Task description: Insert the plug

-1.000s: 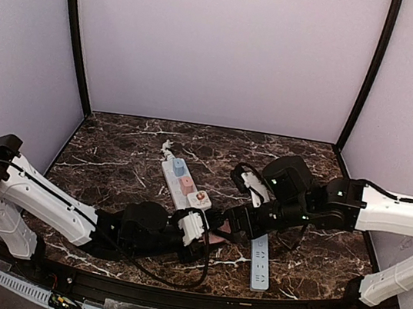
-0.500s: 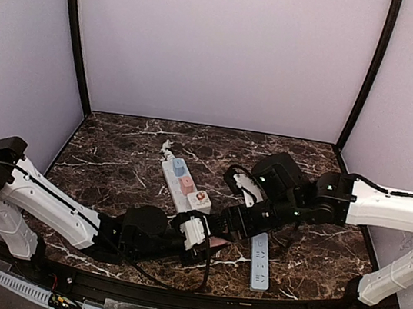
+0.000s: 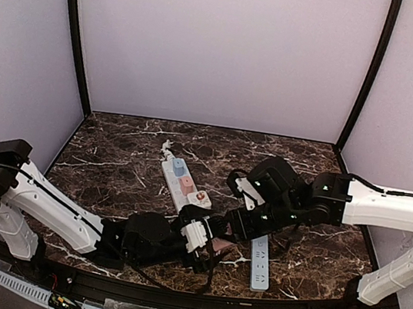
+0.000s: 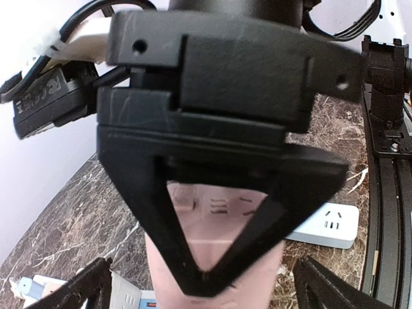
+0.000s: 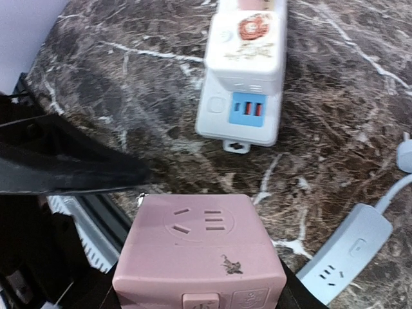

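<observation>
The plug (image 5: 203, 257) is a pink cube with socket holes on its top face. It sits between the fingers of my right gripper (image 5: 199, 297), which is shut on its sides. In the top view the pink plug (image 3: 218, 245) shows where the two arms meet, just above the marble. My left gripper (image 4: 206, 290) faces it with its fingertips (image 4: 84, 286) spread wide on either side, open and not pressing the plug (image 4: 212, 215). One left finger (image 5: 64, 167) shows as a black wedge beside the cube.
A white power strip (image 3: 183, 182) with a blue and a pink adapter plugged in lies at mid-table; its USB end (image 5: 248, 109) is just ahead of the cube. A second pale strip (image 3: 259, 262) lies to the right, near the front rail (image 3: 185, 299).
My left gripper has opened and let go of the pink plug. My right gripper has moved in leftward and shut on it.
</observation>
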### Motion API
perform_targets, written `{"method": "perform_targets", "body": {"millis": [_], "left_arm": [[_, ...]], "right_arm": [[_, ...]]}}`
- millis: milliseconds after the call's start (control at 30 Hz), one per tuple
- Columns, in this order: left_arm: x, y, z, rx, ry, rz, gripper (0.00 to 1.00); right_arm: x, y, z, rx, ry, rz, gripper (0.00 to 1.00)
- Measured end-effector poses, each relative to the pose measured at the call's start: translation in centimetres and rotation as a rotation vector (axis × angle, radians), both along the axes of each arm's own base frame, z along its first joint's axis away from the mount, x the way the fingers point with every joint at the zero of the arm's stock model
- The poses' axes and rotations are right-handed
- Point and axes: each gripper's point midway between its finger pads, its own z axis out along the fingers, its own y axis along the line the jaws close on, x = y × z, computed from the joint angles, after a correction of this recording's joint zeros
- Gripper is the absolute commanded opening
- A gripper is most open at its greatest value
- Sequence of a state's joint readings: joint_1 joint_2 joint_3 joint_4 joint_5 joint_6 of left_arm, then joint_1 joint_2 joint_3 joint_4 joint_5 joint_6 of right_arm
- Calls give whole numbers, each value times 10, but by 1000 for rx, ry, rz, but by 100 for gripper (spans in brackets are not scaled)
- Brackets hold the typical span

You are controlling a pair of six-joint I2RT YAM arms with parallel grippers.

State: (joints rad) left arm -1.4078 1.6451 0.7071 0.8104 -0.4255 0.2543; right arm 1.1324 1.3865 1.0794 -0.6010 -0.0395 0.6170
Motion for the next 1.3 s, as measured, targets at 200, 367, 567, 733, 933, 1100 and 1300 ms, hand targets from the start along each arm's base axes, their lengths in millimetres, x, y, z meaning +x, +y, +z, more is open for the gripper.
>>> {"method": "perform_targets", "body": {"millis": [200, 367, 567, 733, 933, 1100, 1300], "left_arm": [[-9, -18, -1, -29, 40, 75, 99], [-17, -44, -7, -69, 154, 171, 99], [-24, -76, -26, -82, 267, 273, 99], [-24, -99, -49, -65, 327, 338, 99], [-19, -106, -63, -82, 373, 417, 99], [-18, -131, -69, -117, 417, 453, 99], [-16, -129, -96, -82, 432, 520, 99]], "right_arm": [[42, -44, -3, -151, -152, -201, 10], [82, -96, 20, -237, -299, -420, 5], [104, -140, 62, -258, -444, -620, 2], [102, -160, 94, -178, -503, -699, 0], [98, -171, 103, -135, -521, -734, 0], [96, -173, 97, -147, -517, -729, 0], [96, -172, 96, -126, -517, -727, 0]]}}
